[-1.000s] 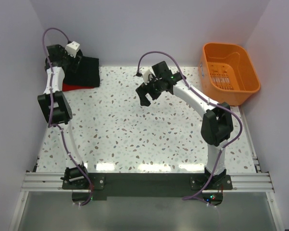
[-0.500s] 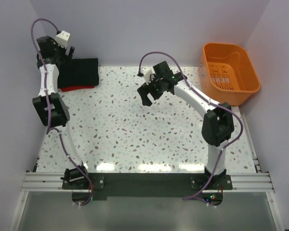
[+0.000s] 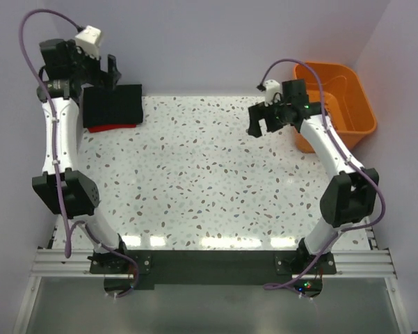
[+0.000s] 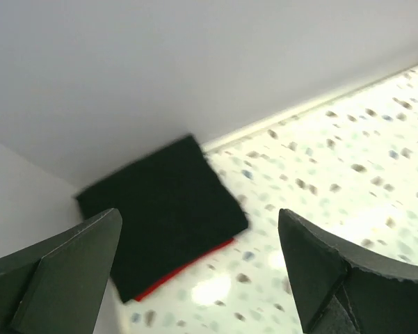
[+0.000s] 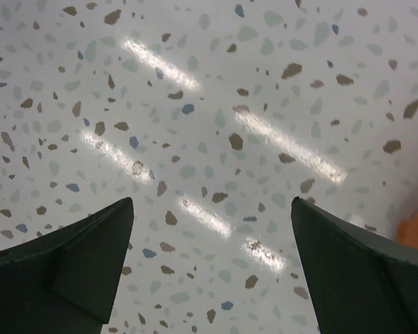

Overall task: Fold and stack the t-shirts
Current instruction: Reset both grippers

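Black cloth folded to a flat rectangle: that is the black t-shirt [image 3: 113,104]. It lies on top of the red t-shirt [image 3: 115,127], of which I see only a thin edge along the stack's near side. The stack sits in the far corner of the table [image 3: 195,181], across from the orange basket [image 3: 348,132] and well apart from it, close against the back wall [image 3: 209,42].

My left gripper [image 4: 199,212] hangs in the air above the stack, jaws spread wide with nothing between them, touching neither shirt. My right gripper [image 5: 210,202] is just beside the basket, on the side facing the stack. It is raised over bare tabletop, jaws likewise wide apart and empty.

The table is white terrazzo flecked with grey, brown and blue, glossy enough to throw back streaks of light. Plain pale walls close it in behind and on both sides, and the basket stands in its own far corner.
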